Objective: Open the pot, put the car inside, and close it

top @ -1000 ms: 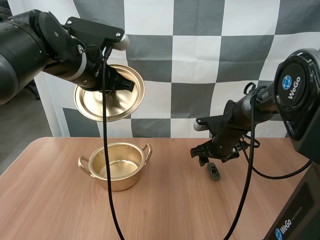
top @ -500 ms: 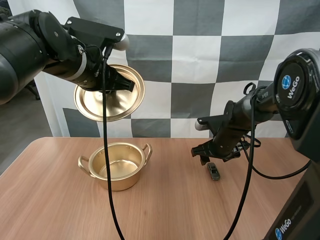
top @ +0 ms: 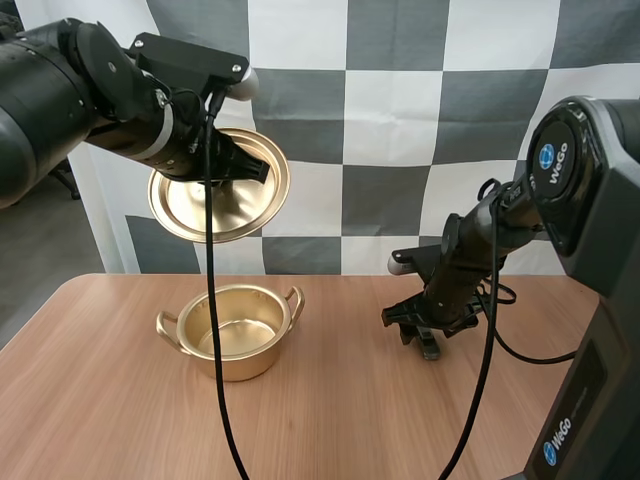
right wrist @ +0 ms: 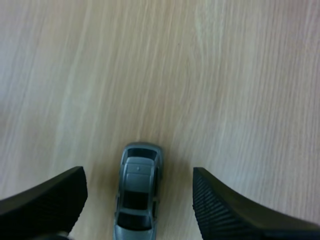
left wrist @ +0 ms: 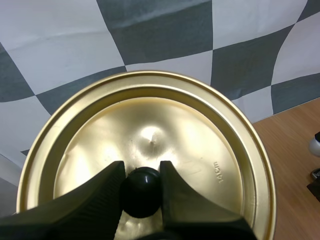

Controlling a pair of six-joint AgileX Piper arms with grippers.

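Astride the small grey toy car (right wrist: 136, 195) with right gripper (right wrist: 138, 177) spread, left gripper (left wrist: 141, 172) pinching round gold lid (left wrist: 150, 125); may shove car askew closing off-centre.

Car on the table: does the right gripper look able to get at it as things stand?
Probably yes. The right gripper hangs open just over the car, one finger on each side, and nothing on the table lies between them.
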